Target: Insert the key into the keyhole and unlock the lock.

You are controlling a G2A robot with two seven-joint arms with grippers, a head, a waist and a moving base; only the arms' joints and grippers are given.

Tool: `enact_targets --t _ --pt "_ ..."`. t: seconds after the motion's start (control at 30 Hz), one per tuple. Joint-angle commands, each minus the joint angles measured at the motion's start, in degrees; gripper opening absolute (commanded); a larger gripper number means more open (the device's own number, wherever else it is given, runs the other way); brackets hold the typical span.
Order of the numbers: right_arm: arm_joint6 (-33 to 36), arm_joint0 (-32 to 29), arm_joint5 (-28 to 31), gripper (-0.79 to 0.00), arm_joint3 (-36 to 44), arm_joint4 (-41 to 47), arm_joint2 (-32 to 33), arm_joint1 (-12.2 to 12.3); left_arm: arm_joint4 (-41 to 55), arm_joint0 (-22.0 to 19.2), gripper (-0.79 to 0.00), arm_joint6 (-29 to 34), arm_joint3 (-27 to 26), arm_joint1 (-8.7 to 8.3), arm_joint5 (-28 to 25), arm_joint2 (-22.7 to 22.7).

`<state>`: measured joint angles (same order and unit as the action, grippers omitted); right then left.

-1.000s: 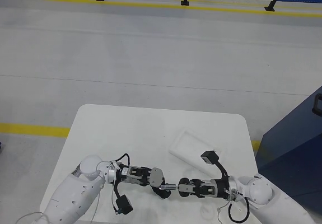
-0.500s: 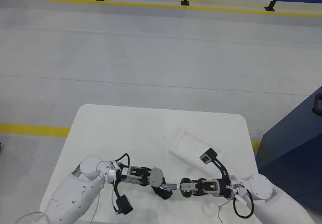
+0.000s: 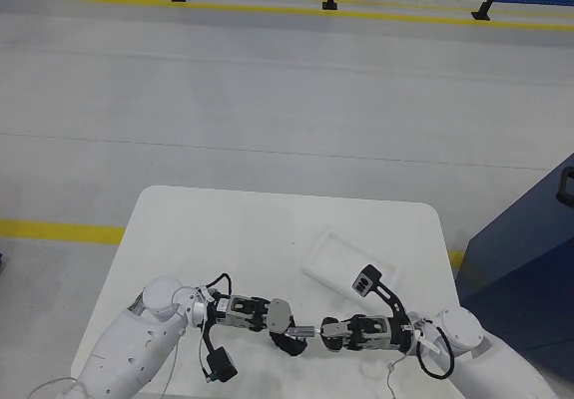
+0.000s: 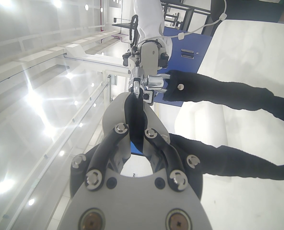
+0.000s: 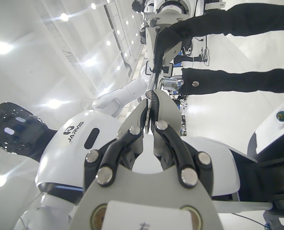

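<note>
Surface: white, matte, rectangular with rounded corners, in the lower centre of the top view.

Blue box-shaped case: smooth panels and a dark handle, at the right edge of the top view, off the surface.

White flat rectangular tray: shallow and lying askew, on the right half of the surface, just above the right arm.

Black fabric-sleeved cable lock: soft, fuzzy sleeve over a thick looping cable. It is held above the surface at the lower centre of the top view, where the two arms meet. One sleeve end carries a small metal rivet and ends in a polished chrome cylinder.

Left gripper: white fingers on black linkages with bright screws, pinching a fold of the lock's black sleeve. The arm enters from the lower left of the top view, forearm nearly level, and points right.

Right gripper: same build with ribbed pads, pressed together on the key's head. The arm enters from the lower right and points left, tip to tip with the left gripper.

Small silver metal key: its thin blade projects from the right gripper's tips, just beside the chrome cylinder. Whether it sits in the keyhole cannot be told.
</note>
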<state>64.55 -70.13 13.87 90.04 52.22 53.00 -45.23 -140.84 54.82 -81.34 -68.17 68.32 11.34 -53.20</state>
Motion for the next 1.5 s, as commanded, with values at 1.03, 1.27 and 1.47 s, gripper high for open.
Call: enact_targets --t 1.03,1.27,1.47 --pt "1.48 -2.07 -13.32 -0.785 -0.05 6.26 1.64 -1.33 0.0 0.0 -0.785 0.0 0.0 0.0 0.0 0.0" --pt "2.12 -2.58 -17.77 -0.785 0.13 6.25 2.43 -1.51 0.0 0.0 -0.785 0.0 0.0 0.0 0.0 0.0" --pt "3.42 -2.75 -22.76 -0.785 -0.16 8.02 2.99 -1.72 0.0 0.0 -0.785 0.0 0.0 0.0 0.0 0.0"
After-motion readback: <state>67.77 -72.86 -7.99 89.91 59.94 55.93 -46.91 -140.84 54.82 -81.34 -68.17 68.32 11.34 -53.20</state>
